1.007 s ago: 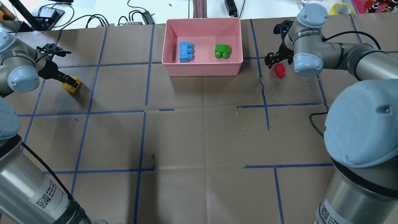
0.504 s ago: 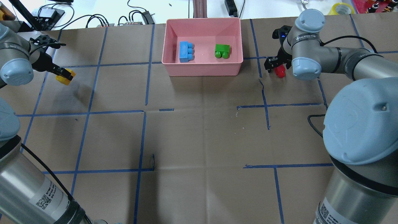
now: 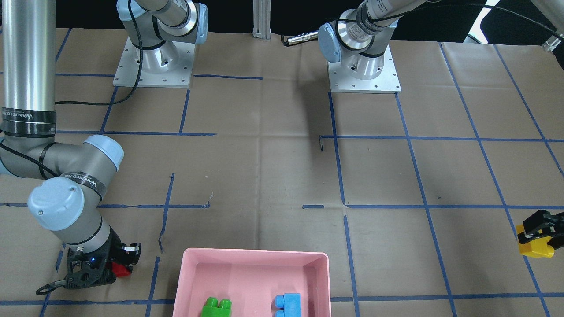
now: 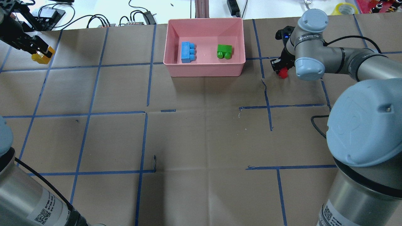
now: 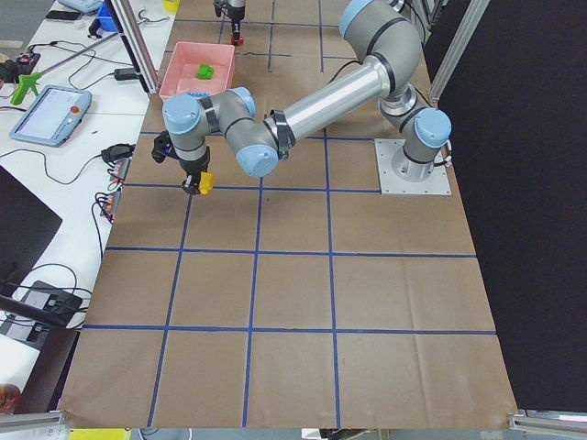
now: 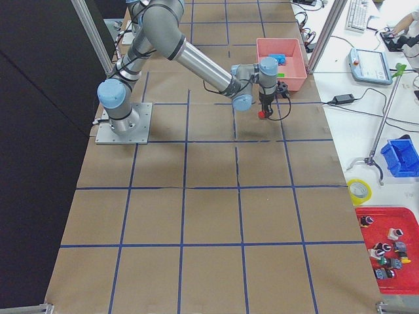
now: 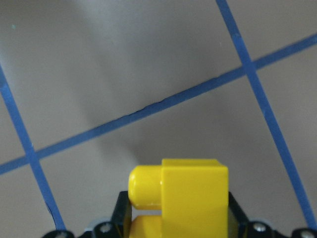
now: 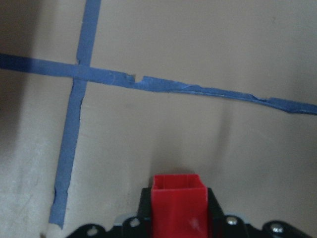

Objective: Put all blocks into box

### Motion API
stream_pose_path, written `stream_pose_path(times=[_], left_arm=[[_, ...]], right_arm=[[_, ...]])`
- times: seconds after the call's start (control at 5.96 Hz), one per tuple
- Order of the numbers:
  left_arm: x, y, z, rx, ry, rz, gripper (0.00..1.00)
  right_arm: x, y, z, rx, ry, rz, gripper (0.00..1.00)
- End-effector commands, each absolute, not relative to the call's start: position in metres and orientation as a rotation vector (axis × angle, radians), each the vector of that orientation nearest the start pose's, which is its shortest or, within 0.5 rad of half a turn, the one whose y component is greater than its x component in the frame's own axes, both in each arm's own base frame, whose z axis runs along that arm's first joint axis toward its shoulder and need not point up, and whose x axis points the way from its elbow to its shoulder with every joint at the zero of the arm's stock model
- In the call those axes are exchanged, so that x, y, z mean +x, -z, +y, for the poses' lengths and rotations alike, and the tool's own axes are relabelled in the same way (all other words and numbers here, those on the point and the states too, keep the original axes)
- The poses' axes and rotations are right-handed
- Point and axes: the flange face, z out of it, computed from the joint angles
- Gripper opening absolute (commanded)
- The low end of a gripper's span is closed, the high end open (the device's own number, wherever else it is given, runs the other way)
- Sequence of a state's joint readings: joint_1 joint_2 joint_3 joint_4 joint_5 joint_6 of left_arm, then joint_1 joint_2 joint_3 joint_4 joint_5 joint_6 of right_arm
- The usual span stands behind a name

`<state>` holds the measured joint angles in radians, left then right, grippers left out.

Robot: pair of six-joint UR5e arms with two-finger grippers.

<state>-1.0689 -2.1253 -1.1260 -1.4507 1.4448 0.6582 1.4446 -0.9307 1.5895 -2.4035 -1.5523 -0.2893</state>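
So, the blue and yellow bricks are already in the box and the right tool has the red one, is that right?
Not quite: the overhead view shows the green brick, not the yellow brick, beside the blue brick in the box. The yellow one is in the left tool; the right tool does hold the red brick.

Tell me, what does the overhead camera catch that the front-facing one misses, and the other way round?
Only the overhead view shows the whole pink box, plus cables and a yellow tape roll beyond the table's far edge. Only the front-facing view shows the arms' metal base plates, and it cuts the box off at its bottom edge. Both show the blue brick and green brick inside the box, the yellow brick held by the left end effector, and the red brick at the right end effector.
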Motion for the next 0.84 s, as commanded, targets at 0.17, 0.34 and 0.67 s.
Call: stream_pose_path(times=[0.17,0.34,0.67], left_arm=[[0.056,-0.454,-0.727,-0.18,0.066,3.259,0.18],[-0.02,-0.451,-0.733,-0.335,0.043,3.259,0.18],[-0.141,-0.435,-0.744,-0.453,0.134,3.258,0.18]], right_arm=[[0.044,-0.213,-0.701,-0.273,0.271,3.131,0.06],[0.044,-0.243,-0.714,-0.276,0.181,3.123,0.06],[0.045,-0.288,-0.731,-0.255,0.078,3.111,0.06]])
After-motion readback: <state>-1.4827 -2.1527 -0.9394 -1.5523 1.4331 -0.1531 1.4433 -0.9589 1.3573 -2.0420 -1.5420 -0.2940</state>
